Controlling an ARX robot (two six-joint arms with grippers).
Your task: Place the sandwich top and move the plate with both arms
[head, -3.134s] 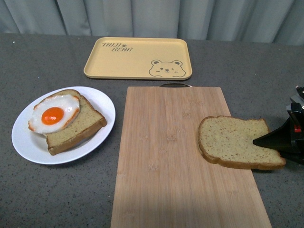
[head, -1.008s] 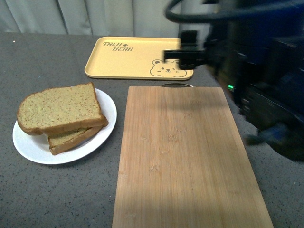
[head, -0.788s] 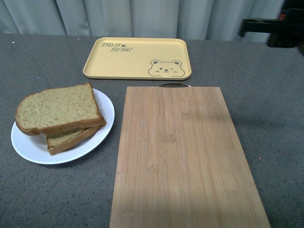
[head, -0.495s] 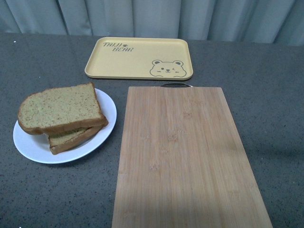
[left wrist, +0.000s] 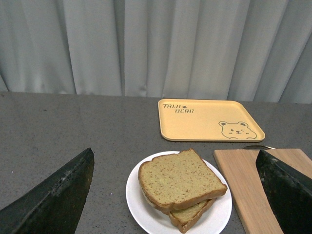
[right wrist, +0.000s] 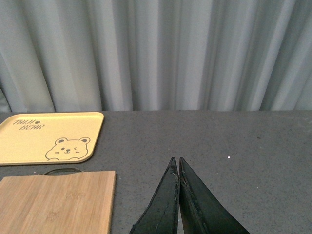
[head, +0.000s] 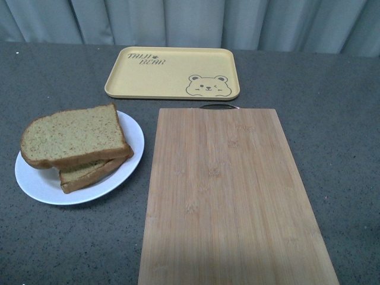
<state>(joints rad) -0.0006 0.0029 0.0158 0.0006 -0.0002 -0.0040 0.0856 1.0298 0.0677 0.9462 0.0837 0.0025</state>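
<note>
We are seeing the sandwich top [head: 74, 136] lying on the second bread slice [head: 89, 175]. It is turned a little, so the lower slice's corner is showing under its near edge. Both are sitting on the white plate [head: 35, 184] at the left of the grey bench [head: 332, 130]. The wooden cutting board [head: 228, 196] is lying just beside the plate, to its right. The yellow bear tray [head: 172, 74] is resting beyond them, near the curtain [head: 178, 24], apart from both.

In the left wrist view, our left gripper [left wrist: 175, 153] is hanging above the bench with its jaws spread wide, and the plate and bread are showing between them, untouched. In the right wrist view, our right gripper [right wrist: 176, 160] is pointing over the bench beside the board's far corner, with its jaws pressed together and gripping nothing.
</note>
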